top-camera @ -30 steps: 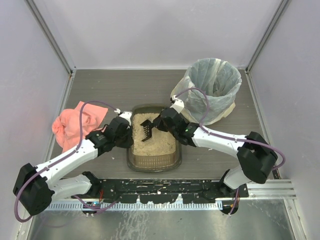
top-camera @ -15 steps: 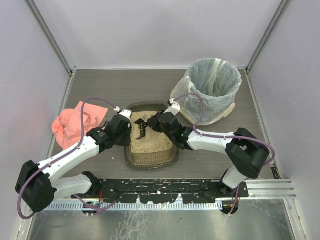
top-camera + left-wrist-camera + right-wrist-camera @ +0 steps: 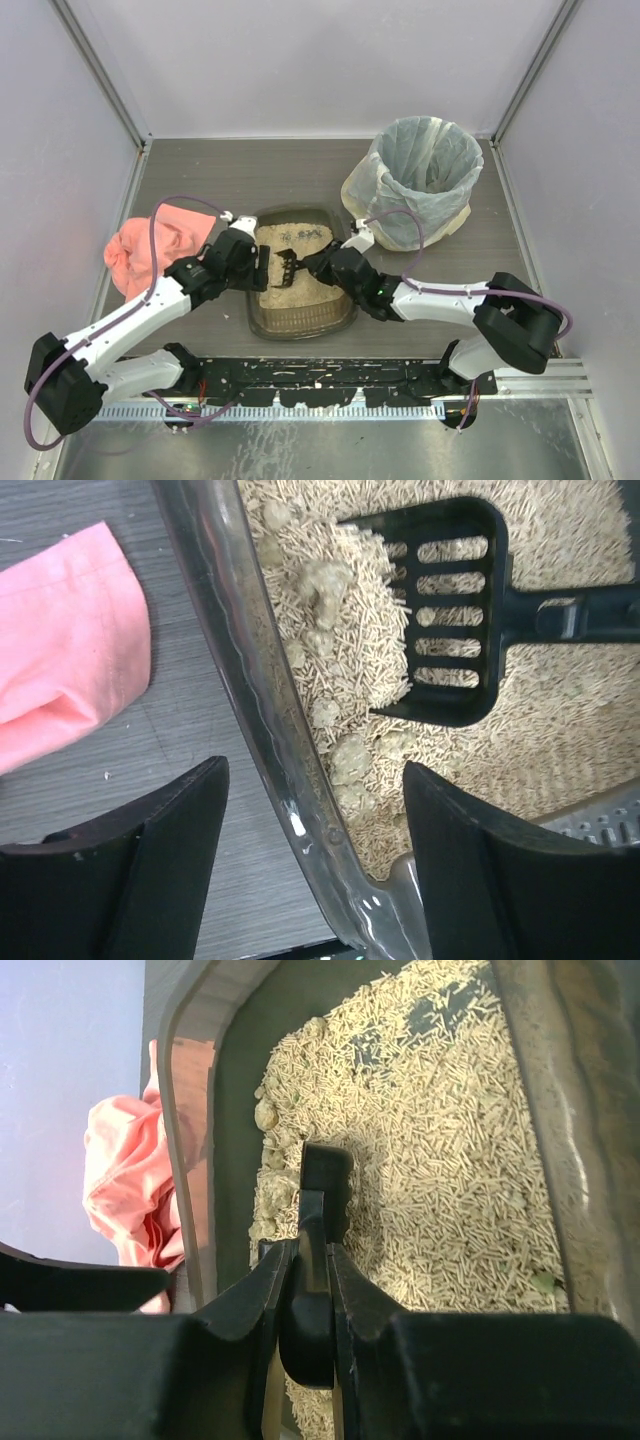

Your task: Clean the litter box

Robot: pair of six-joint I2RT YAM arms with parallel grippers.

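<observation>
Left wrist view: litter box (image 3: 262,680) sits mid-table between both arms. Your right gripper (image 3: 308,1260) clamps the scoop (image 3: 450,610), set in litter beside clumps (image 3: 350,755); left gripper (image 3: 315,775) straddles the rim, jaws apart. Scooping appears underway; next, lift level toward the bin (image 3: 425,175).

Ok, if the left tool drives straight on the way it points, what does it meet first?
Probably the litter box wall: it runs between the open fingers of the left tool; depth is hard to judge.

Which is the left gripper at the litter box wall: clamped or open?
Open: the left gripper straddles the litter box wall, with gaps visible between the wall and both fingers.
</observation>
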